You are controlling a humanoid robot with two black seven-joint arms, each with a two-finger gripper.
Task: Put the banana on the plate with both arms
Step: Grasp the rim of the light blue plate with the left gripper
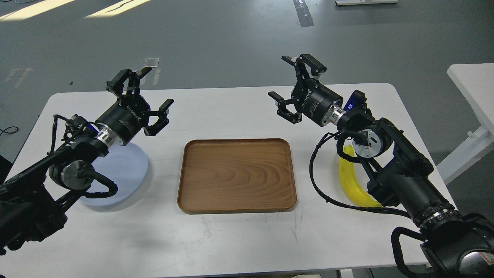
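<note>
The yellow banana (352, 184) lies on the white table at the right, partly hidden under my right arm. The pale blue plate (123, 170) sits at the left, partly hidden by my left arm. My left gripper (142, 96) is open and empty, raised above the table just beyond the plate's far right rim. My right gripper (295, 83) is open and empty, raised above the table's far side, up and left of the banana.
A brown wooden tray (236, 174) lies at the table's middle between plate and banana. The white table (231, 239) ends at its front edge below. Another white table (472, 83) stands at the far right.
</note>
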